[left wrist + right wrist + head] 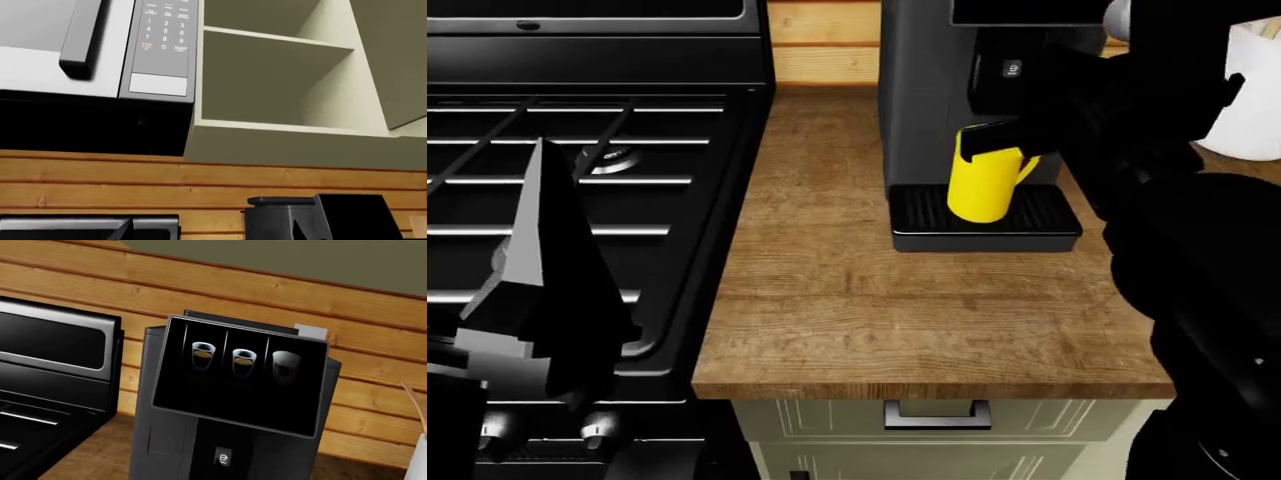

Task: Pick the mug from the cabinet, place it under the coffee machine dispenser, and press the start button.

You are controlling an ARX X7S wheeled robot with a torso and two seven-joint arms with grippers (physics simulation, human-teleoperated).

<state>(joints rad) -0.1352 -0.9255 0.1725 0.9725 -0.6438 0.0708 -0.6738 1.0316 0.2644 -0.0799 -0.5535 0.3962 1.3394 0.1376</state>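
The yellow mug [978, 185] stands upright on the ribbed drip tray [1048, 215] of the dark grey coffee machine [924, 100]. My black right gripper [1004, 128] hangs in front of the machine just above the mug, overlapping its rim and hiding the dispenser; its jaws cannot be made out. The start button [223, 458] with its pale icon shows low on the machine's front, also the start button [1010, 68]. My left gripper [207, 229] points up toward the open cabinet [280, 85], open and empty. The cabinet's shelves hold nothing.
A black stove [587, 130] lies left of the wooden counter [868, 310], with my left arm [547, 280] over it. A microwave [87, 45] hangs left of the cabinet. A white crock [1254, 100] stands right of the machine.
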